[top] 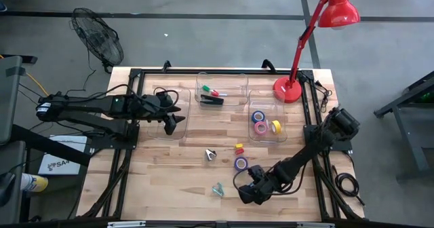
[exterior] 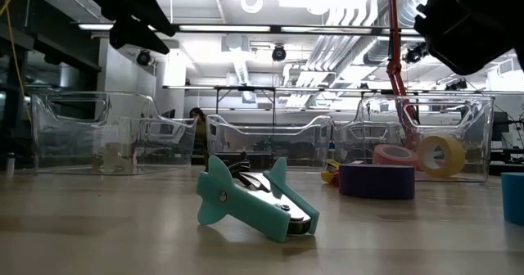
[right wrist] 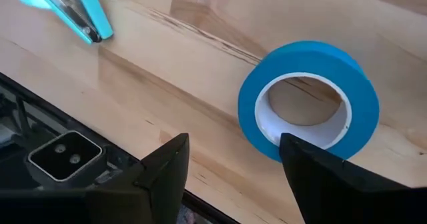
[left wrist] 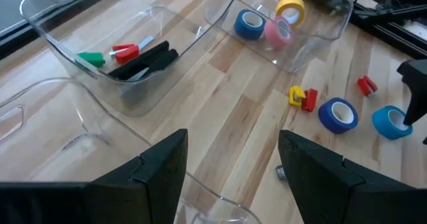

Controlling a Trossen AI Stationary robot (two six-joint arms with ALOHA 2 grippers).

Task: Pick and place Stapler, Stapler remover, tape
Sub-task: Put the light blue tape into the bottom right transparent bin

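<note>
The black stapler point(top: 211, 100) lies in the middle clear bin point(top: 234, 79), and also shows in the left wrist view point(left wrist: 143, 61). Blue, pink and yellow tape rolls point(top: 264, 123) lie in the right bin. A purple roll point(top: 241, 163) lies flat on the table. A teal-blue roll point(right wrist: 307, 101) lies flat just ahead of my right gripper point(right wrist: 230, 164), which is open and low near the table's front edge point(top: 251, 191). A teal staple remover point(top: 217, 188) lies to its left. My left gripper point(left wrist: 230, 164) is open and empty above the left clear bin point(top: 163, 92).
Green and red markers point(left wrist: 110, 54) lie beside the stapler. A small silver remover point(top: 210, 155) and small red and yellow pieces point(top: 239, 148) lie mid-table. A red desk lamp point(top: 288, 89) stands at the far right. The bare table point(top: 169, 180) stretches front left.
</note>
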